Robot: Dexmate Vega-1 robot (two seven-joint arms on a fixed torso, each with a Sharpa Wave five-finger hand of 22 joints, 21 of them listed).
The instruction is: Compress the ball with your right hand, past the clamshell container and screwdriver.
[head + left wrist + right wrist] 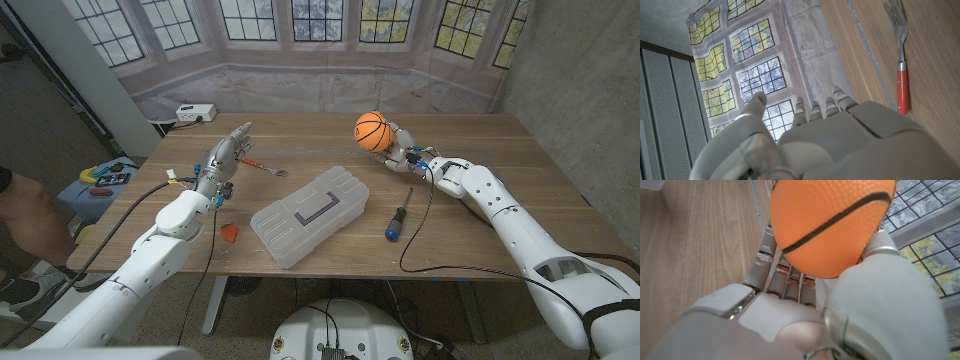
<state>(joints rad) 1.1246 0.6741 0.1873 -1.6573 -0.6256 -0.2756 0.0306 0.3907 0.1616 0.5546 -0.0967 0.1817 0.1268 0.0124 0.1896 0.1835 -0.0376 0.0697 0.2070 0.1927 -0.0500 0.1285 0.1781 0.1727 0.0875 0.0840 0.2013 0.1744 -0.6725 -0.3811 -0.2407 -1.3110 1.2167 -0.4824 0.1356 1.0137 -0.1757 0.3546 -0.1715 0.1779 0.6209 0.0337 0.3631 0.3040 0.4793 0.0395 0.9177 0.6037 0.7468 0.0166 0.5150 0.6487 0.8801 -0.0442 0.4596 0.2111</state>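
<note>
Right hand (pixel 402 148) grips the orange ball (pixel 370 130) beyond the clamshell container (pixel 309 215) and screwdriver (pixel 397 221) | fingers (pixel 785 272) wrap its sides | likely soft foam, light; squeeze across its middle | left hand (pixel 222 160) beside the container, fingers apart, empty.

Right hand (pixel 398 145) raised at the far side, fingers closed around the ball (pixel 370 130). Left hand (pixel 226 155) extended forward, fingers straight, holding nothing.
</note>
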